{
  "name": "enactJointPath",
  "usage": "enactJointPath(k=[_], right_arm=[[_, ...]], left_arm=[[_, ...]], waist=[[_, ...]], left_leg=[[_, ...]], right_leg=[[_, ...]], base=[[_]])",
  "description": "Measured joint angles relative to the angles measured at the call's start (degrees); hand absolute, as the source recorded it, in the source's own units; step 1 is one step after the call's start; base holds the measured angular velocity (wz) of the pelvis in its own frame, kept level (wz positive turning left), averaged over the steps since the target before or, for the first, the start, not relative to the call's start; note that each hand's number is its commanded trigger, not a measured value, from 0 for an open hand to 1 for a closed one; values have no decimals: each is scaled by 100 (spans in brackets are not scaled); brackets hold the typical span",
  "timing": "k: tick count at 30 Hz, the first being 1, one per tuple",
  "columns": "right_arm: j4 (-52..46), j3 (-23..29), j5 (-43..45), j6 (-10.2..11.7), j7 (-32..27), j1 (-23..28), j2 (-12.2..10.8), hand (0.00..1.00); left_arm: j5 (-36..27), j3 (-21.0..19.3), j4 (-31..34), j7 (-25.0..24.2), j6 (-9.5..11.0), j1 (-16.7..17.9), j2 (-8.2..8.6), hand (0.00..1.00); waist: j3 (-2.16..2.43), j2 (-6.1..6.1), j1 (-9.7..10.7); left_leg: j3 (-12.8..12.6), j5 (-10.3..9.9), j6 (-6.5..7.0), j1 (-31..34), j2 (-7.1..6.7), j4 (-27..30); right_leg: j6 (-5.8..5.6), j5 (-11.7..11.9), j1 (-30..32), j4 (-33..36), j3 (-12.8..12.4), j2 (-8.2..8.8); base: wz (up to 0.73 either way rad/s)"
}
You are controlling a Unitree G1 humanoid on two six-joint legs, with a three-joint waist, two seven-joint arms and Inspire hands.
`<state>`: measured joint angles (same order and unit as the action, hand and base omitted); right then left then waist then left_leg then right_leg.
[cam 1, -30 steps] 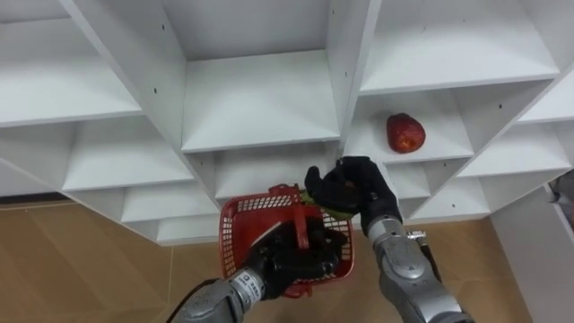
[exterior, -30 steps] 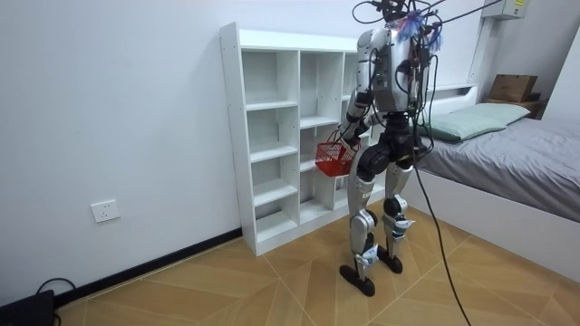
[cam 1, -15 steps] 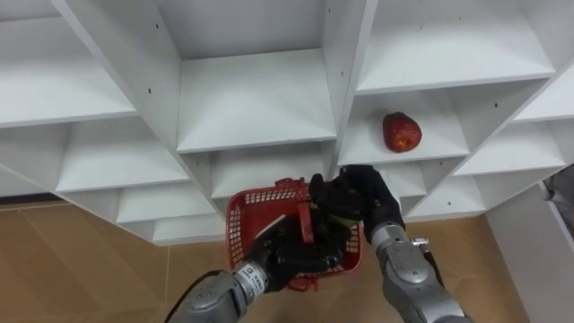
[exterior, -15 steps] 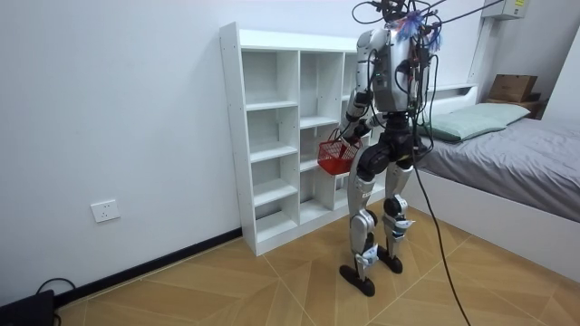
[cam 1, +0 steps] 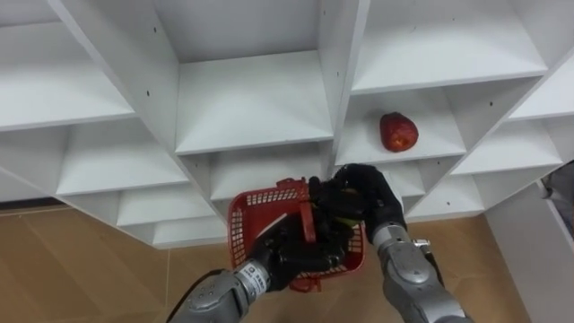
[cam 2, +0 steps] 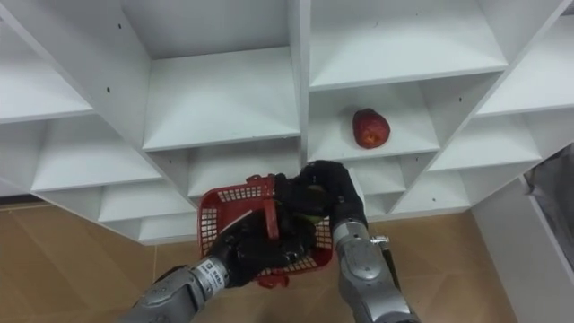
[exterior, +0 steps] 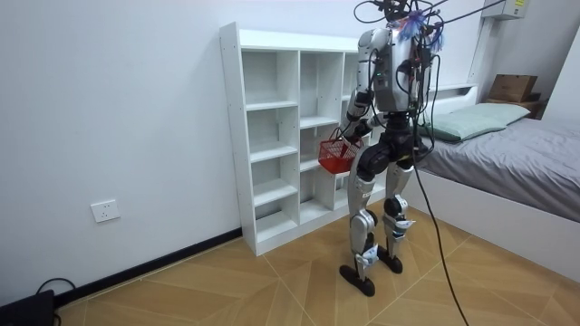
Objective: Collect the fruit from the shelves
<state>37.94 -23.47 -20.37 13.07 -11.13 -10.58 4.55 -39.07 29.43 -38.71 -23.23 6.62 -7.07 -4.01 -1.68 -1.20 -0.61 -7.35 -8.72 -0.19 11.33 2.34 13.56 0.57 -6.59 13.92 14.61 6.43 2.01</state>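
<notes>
My left hand (cam 1: pixel 285 257) is shut on the upright handle of a red mesh basket (cam 1: pixel 243 222), which it holds in front of the white closet (cam 1: pixel 256 99). Curled round a yellow-green fruit (cam 1: pixel 338 218), my right hand (cam 1: pixel 366 196) hangs over the basket's right half, just above its rim. Only a sliver of that fruit shows under the fingers. A red apple (cam 1: pixel 398 132) lies on a shelf in the closet's right column, above and right of the right hand. In the room view I stand upright facing the closet with the basket (exterior: pixel 335 157) at waist height.
The closet's other compartments (cam 1: pixel 253 170) are bare white shelves. Wooden floor (cam 1: pixel 81 269) lies below. A white panel (cam 1: pixel 534 242) rises at the lower right. A bed (exterior: pixel 507 163) stands close behind me on the room view's right.
My right hand has barely moved with the green fruit, staying over the basket's right half. The basket has stayed almost still.
</notes>
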Motion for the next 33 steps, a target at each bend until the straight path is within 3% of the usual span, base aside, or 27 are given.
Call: enactJointPath(k=[8,25,33], right_arm=[[-19,-26,-428,73,18,-21,-13,0],[-3,-25,-416,117,144,-7,-11,0],[10,-2,-174,125,147,38,-6,0]], left_arm=[[-43,12,144,3,-1,21,-3,100],[1,-13,163,12,-1,38,-7,100],[219,-13,163,14,-1,38,-115,100]], waist=[[0,2,0],[-8,19,14],[-32,55,24]], left_leg=[[-1,0,0,-4,0,0],[-14,0,0,-12,3,1],[-17,0,0,-6,3,1]], right_leg=[[0,0,2,4,-4,1],[0,6,-3,1,-12,0],[0,6,5,-7,-18,-2]], base=[[0],[0],[0]])
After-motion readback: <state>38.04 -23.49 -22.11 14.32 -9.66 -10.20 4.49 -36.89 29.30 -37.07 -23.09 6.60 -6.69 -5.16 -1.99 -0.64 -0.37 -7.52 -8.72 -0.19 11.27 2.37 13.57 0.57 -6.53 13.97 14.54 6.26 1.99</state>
